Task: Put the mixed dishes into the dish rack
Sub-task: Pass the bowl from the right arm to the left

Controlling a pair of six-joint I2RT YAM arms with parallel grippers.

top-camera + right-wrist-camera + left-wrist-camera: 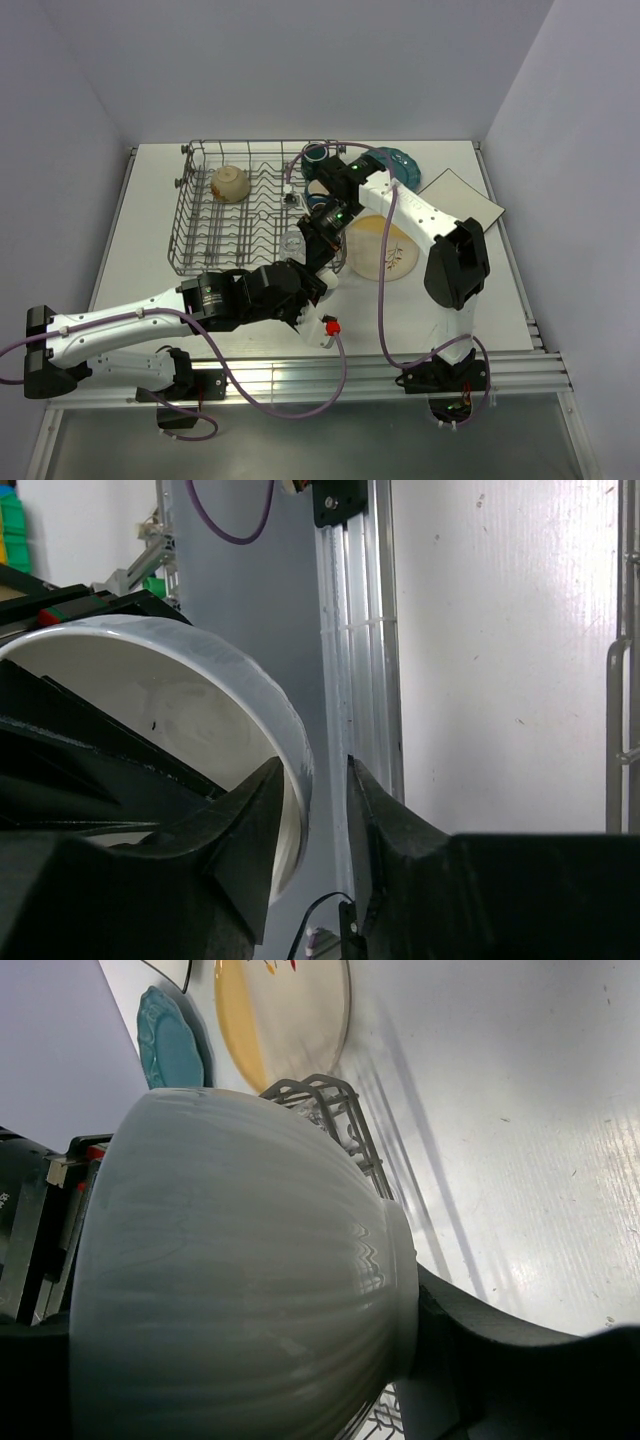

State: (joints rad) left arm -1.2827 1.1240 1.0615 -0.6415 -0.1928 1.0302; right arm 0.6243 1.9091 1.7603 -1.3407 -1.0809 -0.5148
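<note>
The white bowl (240,1260) hangs in the air just off the near right corner of the dish rack (185,215), above the table (150,290), and both arms meet on it. The left tool (250,1390) is closed on it with its jaws spread wide. One finger presses the foot ring and the other sits at the mouth end, so the bowl lies on its side across the jaws. The right tool (313,770) stands only partly open, its fingers straddling the rim with a slit of light on the outer side. It is not clamping, and whether its inner finger touches the wall cannot be told.

The main risk appears to be the parting of the two tools. The bowl is glazed and rounded, and an end-to-end hold gives little resistance to twisting. If the right tool drags on the rim as it draws off, it could turn the bowl in the left tool's grip or knock it loose onto the rack's wires.

A small glass (292,240) stands inside the rack close to that same near right corner, so a careless descent could strike or tip it. The yellow-cream plate (385,250) lies just beside the rack's right side, where a dropped bowl could chip it.
</note>
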